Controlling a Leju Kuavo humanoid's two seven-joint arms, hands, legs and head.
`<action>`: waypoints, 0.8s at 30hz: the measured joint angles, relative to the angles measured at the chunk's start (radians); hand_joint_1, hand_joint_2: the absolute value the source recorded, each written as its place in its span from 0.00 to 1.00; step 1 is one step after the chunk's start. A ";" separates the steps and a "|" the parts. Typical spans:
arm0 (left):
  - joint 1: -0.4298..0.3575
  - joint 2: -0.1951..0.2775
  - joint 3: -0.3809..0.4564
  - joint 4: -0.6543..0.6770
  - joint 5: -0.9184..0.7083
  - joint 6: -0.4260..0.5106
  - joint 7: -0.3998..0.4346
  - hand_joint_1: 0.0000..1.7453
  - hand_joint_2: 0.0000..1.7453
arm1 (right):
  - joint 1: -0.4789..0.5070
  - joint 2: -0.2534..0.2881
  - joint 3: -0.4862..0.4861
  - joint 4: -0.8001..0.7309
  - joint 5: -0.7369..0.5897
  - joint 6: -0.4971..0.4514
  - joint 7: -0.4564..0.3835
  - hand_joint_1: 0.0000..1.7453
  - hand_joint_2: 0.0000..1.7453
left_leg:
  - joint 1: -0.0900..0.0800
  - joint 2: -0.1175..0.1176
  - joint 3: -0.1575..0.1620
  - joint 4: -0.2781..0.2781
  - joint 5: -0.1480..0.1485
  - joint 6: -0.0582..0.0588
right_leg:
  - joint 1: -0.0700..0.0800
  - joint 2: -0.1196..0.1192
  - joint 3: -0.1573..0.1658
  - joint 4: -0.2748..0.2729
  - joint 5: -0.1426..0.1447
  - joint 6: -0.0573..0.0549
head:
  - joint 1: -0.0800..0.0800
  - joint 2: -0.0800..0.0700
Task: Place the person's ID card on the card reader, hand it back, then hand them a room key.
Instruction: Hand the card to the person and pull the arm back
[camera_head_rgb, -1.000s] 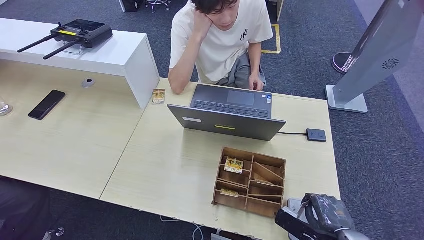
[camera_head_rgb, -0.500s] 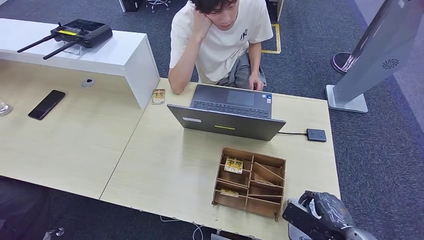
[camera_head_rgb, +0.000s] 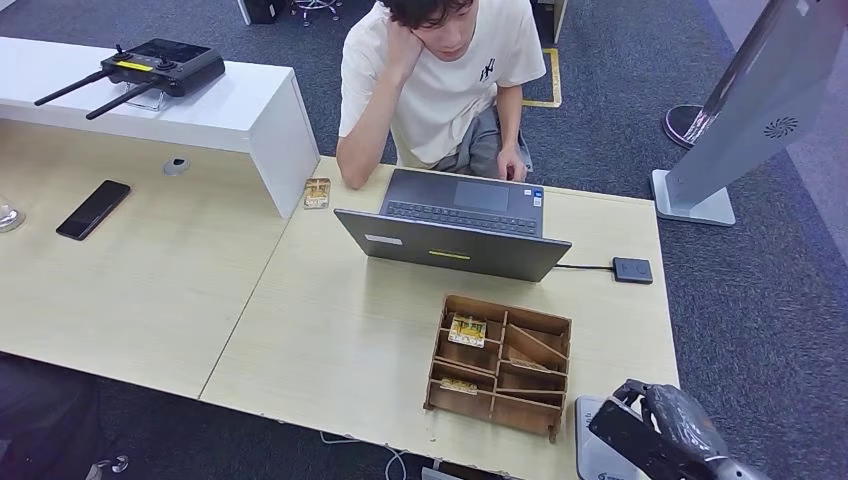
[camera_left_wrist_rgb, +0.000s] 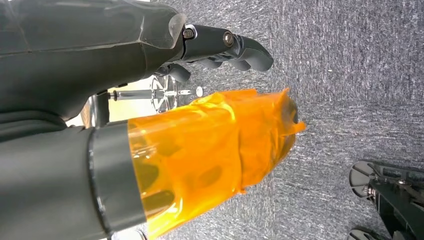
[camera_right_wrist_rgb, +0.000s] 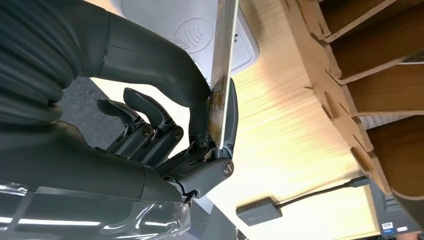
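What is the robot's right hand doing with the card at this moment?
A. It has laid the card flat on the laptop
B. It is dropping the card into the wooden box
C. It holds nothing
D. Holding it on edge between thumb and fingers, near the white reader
D: the right wrist view shows the card pinched on edge in the right hand, close to the white card reader.

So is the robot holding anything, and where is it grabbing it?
Yes. The right hand pinches the card by one end, between thumb and a finger.
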 joint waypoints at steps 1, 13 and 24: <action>0.000 0.001 0.000 0.002 0.000 0.002 -0.002 0.00 0.00 | 0.004 0.000 -0.005 -0.001 -0.030 0.002 -0.015 1.00 1.00 | 0.000 0.000 0.000 0.000 0.000 0.000 | 0.000 0.000 0.000 0.000 0.000 0.000 | 0.000 0.000; -0.001 0.058 0.000 0.114 0.000 0.071 -0.032 0.00 0.00 | 0.041 0.003 -0.046 -0.007 -0.447 0.126 -0.305 1.00 1.00 | 0.000 0.000 0.000 0.000 0.000 0.000 | 0.000 0.000 0.000 0.000 0.000 0.000 | 0.000 0.000; -0.002 0.114 -0.008 0.235 0.000 0.128 -0.040 0.00 0.00 | 0.028 0.010 -0.043 -0.006 -0.527 0.195 -0.378 1.00 1.00 | 0.000 0.000 0.000 0.000 0.000 0.000 | 0.000 0.000 0.000 0.000 0.000 0.000 | 0.000 0.000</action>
